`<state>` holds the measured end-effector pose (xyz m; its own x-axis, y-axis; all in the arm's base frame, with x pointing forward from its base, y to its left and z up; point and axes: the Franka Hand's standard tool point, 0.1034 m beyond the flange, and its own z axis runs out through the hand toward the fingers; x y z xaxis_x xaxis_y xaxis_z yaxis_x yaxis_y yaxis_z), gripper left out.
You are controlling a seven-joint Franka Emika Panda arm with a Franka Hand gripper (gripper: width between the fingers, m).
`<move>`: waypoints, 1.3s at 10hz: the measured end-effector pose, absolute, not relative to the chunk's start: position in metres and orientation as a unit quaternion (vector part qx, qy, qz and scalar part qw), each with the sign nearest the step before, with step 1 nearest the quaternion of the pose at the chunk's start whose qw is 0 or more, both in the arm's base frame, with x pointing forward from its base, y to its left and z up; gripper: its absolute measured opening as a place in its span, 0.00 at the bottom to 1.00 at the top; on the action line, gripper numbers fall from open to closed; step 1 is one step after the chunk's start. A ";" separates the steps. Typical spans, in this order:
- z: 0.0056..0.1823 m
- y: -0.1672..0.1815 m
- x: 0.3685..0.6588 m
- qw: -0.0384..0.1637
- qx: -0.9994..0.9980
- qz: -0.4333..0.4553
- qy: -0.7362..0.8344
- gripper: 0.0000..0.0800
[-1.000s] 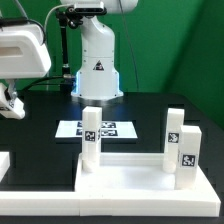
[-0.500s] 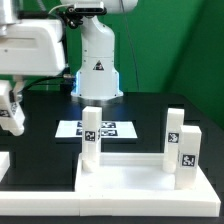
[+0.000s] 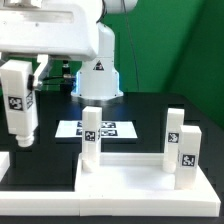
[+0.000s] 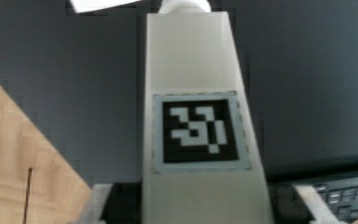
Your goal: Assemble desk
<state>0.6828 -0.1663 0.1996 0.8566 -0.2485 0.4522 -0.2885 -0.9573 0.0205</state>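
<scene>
Desk leg (image 3: 19, 100), tagged and upright, hangs above the table, grasped between the partly closed jaws.

The marker board (image 3: 100, 129) lies flat on the black table (image 3: 150, 110) — green backdrop (image 3: 170, 50) behind.
</scene>
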 end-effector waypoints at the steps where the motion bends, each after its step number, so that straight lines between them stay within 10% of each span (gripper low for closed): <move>1: 0.198 -0.164 0.683 0.044 0.961 0.233 -0.140 0.36; 5: 0.158 -0.061 0.678 0.004 0.944 0.249 -0.218 0.36; 13: 0.132 -0.055 0.659 0.030 0.941 0.263 -0.210 0.36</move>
